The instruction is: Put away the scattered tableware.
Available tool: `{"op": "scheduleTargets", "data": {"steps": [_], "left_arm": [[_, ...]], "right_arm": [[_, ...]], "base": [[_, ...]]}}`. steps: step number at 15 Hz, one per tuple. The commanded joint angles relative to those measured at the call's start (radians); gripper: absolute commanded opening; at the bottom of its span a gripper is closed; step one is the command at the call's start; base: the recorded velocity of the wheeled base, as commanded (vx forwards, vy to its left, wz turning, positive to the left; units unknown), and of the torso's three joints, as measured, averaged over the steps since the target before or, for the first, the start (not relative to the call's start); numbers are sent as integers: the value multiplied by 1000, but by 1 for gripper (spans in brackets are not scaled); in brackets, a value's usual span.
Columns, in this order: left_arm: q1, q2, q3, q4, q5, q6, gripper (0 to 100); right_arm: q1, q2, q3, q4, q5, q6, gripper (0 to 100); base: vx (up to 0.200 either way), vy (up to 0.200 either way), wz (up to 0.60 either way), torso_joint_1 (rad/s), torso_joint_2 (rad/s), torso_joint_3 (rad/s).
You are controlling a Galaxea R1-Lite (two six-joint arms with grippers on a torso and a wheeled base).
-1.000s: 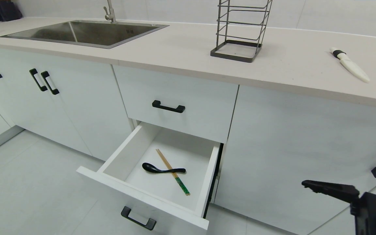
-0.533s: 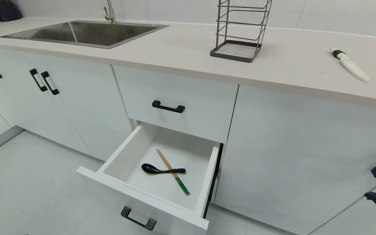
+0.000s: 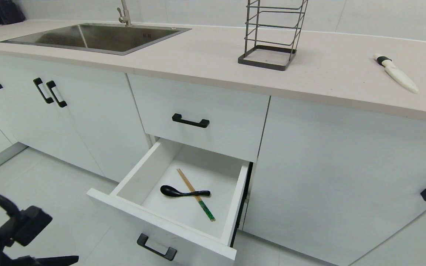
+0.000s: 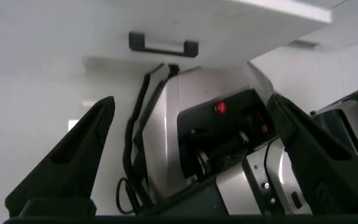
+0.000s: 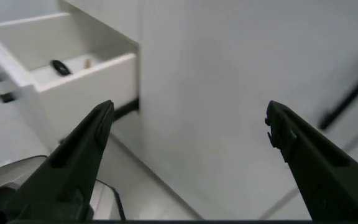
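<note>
Knife [image 3: 396, 73], upper right: judged light, stiff, slippery; to be gripped mid-length. Left gripper [image 4: 191, 102] and right gripper [image 5: 189, 107]: fingers spread, empty.

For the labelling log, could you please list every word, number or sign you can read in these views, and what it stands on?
No text here can be read.
sink: a small dark mark on its inner wall, too small to read.
chopsticks: green patterned ends, no legible characters.
</note>
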Motion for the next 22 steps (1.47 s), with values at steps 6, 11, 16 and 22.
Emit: {"op": "scheduleTargets", "data": {"steps": [6, 11, 16, 22], "left_arm": [[-25, 493, -16, -324, 69, 77, 100], [-149, 491, -19, -346, 147, 83, 100], [-163, 532, -75, -400, 198, 77, 100], [-158, 644, -116, -524, 216, 83, 100]], "right_arm": [[-7, -37, 0, 80, -187, 70, 100], [-8, -38, 0, 81, -192, 63, 100], [-8, -37, 0, 81, -190, 64, 100], [-8, -37, 0, 81, -190, 66, 100]], "base": [[0, 0, 0, 0, 0, 0], [0, 0, 0, 0, 0, 0], [0, 0, 0, 0, 0, 0], [0, 0, 0, 0, 0, 0]]}}
